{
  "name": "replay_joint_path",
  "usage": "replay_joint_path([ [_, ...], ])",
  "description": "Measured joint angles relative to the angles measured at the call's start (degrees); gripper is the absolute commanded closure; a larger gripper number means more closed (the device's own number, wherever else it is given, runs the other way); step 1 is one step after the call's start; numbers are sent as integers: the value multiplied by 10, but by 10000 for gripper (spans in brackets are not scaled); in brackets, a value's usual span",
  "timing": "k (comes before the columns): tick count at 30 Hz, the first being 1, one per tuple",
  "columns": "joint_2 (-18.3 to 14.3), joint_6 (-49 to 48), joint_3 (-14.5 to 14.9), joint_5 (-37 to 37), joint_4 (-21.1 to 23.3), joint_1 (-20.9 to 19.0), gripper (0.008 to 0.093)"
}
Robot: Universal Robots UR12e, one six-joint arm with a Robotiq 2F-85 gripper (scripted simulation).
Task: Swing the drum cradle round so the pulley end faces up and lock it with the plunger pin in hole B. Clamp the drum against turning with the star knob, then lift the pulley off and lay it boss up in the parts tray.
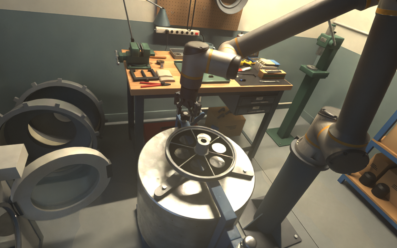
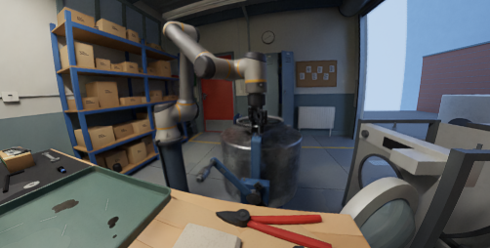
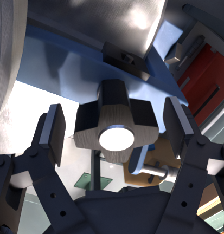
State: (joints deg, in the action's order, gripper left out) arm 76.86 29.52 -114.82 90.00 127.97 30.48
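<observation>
In the middle of the workshop floor the steel drum [image 1: 194, 185] stands upright in its blue cradle [image 1: 221, 209], with the dark spoked pulley [image 1: 200, 151] on top, its boss [image 1: 202, 144] pointing up. The black four-lobed star knob [image 3: 116, 130] sits on the cradle's far upright, at the drum's rim [image 2: 255, 121]. A plunger pin [image 3: 157, 172] with a steel shaft sticks out below the knob. The green parts tray [image 2: 73, 207] lies on the workbench behind the drum. My gripper [image 1: 188, 111] hangs straight down over the knob, a finger on either side of it; it is open and holds nothing.
Cardboard boxes fill blue shelves [image 2: 107, 94] beside the arm's base [image 1: 274, 197]. Washer housings and door rings [image 1: 55, 148] crowd the floor left of the drum. The workbench [image 1: 206, 83] carries a vise, red pliers [image 2: 278, 224] and tools. A green press stand [image 1: 311, 80] stands right of it.
</observation>
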Motion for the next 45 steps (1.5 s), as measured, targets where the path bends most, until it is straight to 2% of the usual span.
replay_joint_path([
  [22,3,0,2,0,-6,0,234],
  [45,40,0,35,0,-75,0,234],
])
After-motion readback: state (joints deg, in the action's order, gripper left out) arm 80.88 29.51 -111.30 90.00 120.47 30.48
